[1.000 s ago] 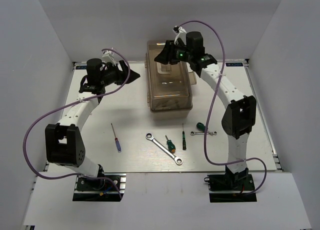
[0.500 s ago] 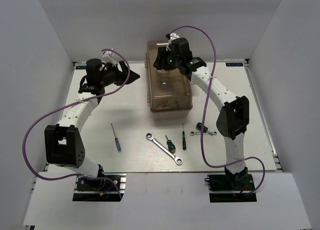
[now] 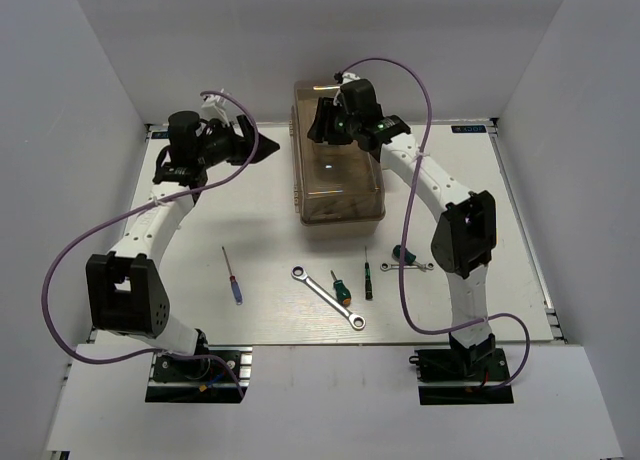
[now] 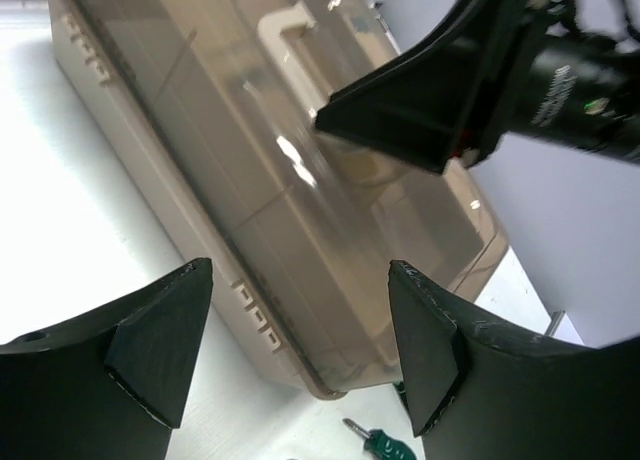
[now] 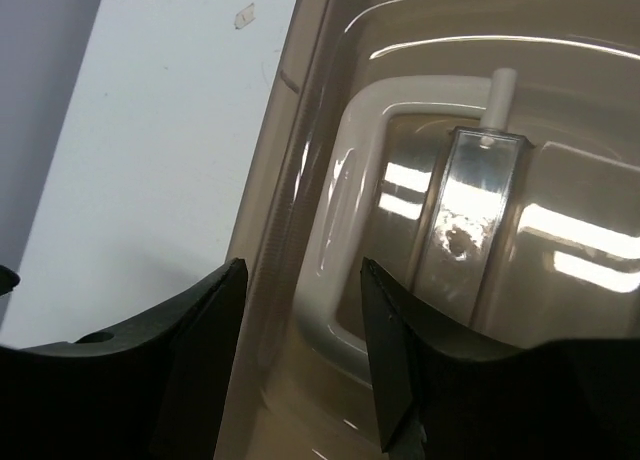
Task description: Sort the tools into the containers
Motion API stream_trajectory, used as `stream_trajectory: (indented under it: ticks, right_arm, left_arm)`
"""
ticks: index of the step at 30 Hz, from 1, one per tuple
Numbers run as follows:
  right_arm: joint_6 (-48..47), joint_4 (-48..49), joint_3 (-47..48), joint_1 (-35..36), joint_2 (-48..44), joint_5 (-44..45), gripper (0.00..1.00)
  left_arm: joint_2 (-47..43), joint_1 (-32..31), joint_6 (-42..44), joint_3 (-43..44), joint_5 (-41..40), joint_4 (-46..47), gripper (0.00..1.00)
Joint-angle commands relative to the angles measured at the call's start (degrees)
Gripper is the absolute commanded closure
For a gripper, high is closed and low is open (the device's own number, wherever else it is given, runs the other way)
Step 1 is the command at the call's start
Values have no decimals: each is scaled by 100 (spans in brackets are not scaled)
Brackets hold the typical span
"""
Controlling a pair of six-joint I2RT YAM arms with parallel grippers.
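Note:
The toolbox with a translucent brown lid stands closed at the back middle of the table. My right gripper is open and hovers over its lid, jaws straddling the white handle. My left gripper is open and empty, left of the toolbox. On the table in front lie the long wrench, the short wrench, green-handled screwdrivers and the thin blue-and-red screwdriver. A green screwdriver tip shows in the left wrist view.
White walls enclose the table on three sides. Purple cables loop from both arms. No beige trays show apart from the toolbox.
My right gripper has turned and come down lower over the toolbox's lid. My left gripper has shifted slightly up.

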Motion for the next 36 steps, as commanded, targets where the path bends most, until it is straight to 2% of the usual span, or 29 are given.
stream_trajectory:
  ticks: [1,9,15,21,27,36]
  right_arm:
    - [562,-255,148,-37,207,-384,44]
    - [1169,-281,342,-177,506,-1086,46]
    - [1530,316,272,-353,436,-1816,51]
    - [1618,624,333,-537,365,-2089,54]
    - [1767,808,245,-669,313,-2335,58]
    - [1881,940,175,-722,278,-2555,61]
  left_arm:
    - [-322,24,87,427,54,-19,19]
    - [-16,77,-79,744,-60,235,19]
    - [607,7,-511,1007,62,780,19]
    - [1268,-46,-1046,1289,378,1376,18]
    - [1882,-108,-1319,1718,545,1597,18]
    - [2226,-336,-1627,1947,660,2002,18]
